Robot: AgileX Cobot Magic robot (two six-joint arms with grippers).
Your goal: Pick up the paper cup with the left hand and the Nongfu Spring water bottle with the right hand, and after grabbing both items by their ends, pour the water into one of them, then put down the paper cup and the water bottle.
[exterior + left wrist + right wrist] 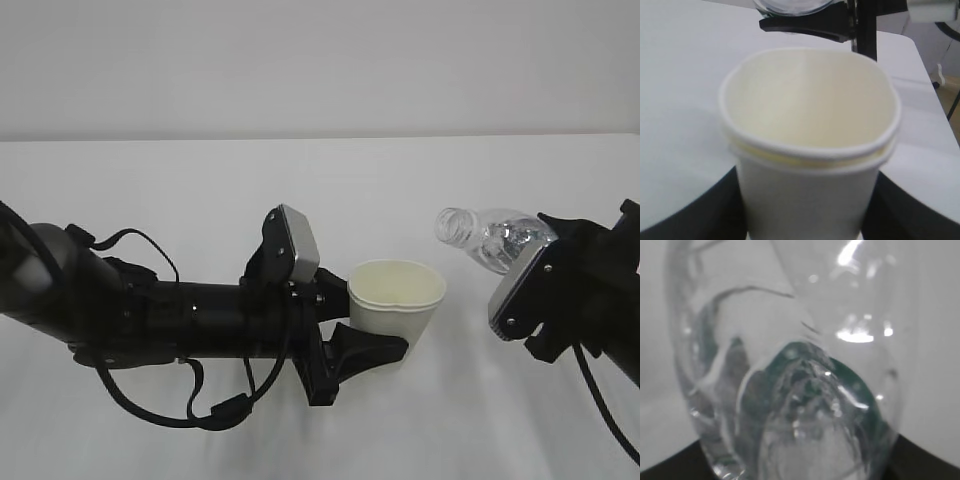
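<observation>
Exterior view: left gripper (385,345) clamped on cup (396,300), upright, held above table (200,190); right gripper (535,300) clamped on bottle (490,235), long axis tilted near level, open mouth pointing left toward cup, just right of and above its rim.

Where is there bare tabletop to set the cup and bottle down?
Bare table runs along the far side, behind the left hand and paper cup. More lies in front, between the two arms. It is crowded where the bottle mouth nears the cup rim, by the right hand.
</observation>
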